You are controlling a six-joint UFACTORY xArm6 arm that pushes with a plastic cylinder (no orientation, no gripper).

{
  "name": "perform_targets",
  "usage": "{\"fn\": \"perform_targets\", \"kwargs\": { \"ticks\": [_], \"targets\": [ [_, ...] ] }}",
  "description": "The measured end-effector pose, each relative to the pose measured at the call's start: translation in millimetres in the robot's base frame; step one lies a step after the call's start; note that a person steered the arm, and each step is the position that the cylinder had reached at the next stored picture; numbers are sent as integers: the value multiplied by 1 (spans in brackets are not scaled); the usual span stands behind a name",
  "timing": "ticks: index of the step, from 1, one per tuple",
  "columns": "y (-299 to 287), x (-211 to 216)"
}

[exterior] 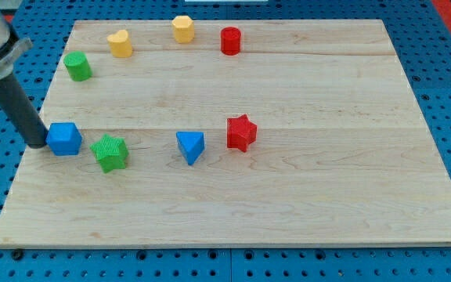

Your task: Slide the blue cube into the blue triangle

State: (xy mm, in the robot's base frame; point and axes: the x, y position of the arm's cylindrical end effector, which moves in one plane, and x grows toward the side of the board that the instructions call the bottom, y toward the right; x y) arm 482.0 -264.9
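The blue cube (64, 139) sits near the board's left edge. My tip (38, 144) is at the cube's left side, touching or almost touching it. The blue triangle (190, 146) lies to the cube's right, near the board's middle. A green star (110, 152) lies between them, just right of the cube and slightly lower in the view.
A red star (241, 132) sits right of the blue triangle. Along the view's top are a green block (77, 66), a yellow block (120, 43), a yellow hexagon (182, 28) and a red cylinder (230, 40). The wooden board (327, 188) rests on a blue pegboard.
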Motion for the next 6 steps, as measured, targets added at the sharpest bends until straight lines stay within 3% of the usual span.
{"fn": "perform_targets", "kwargs": {
  "ticks": [2, 3, 4, 5, 6],
  "targets": [
    [55, -12],
    [27, -28],
    [44, -39],
    [123, -40],
    [150, -41]
  ]
}}
